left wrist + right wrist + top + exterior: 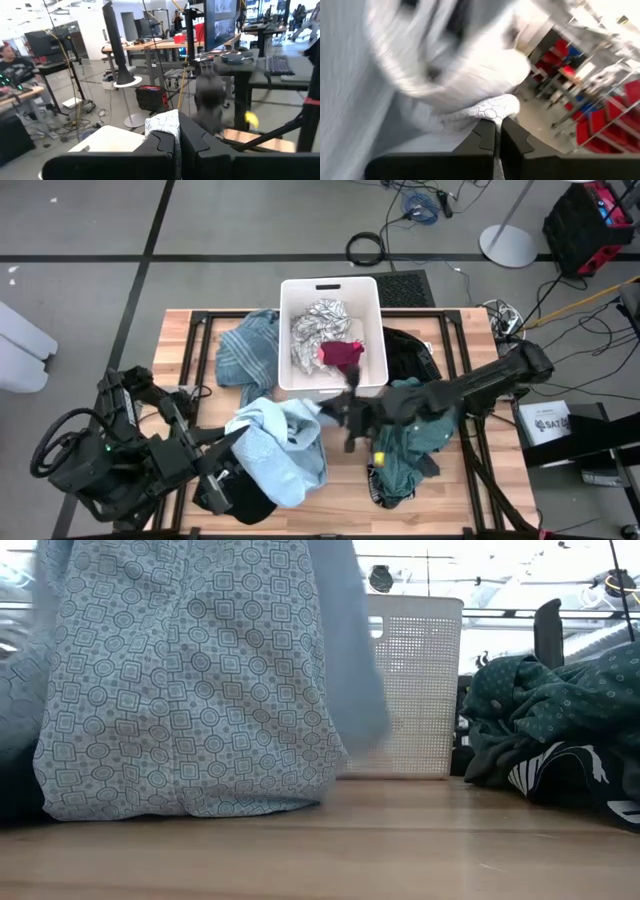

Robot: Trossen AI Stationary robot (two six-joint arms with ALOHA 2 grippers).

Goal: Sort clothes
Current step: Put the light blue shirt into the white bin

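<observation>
Both pairs of fingers are pinched on the light blue shirt, lifted over the desk.

The right gripper (497, 131) has its fingers closed on a fold of patterned pale cloth, at the centre of the high view just below the white bin (372, 305); the left gripper (176, 145) at lower left is also shut on a bit of the same light blue shirt (285, 445). In the low view the shirt hangs as a curtain at left, its hem on the desk (400, 850). The teal shirt (405, 445) lies at right, a striped one (248, 350) left of the bin, and grey and magenta pieces sit inside. The step looks like spreading the shirt; next, both arms likely need to carry it to its pile without dragging neighbours.
</observation>
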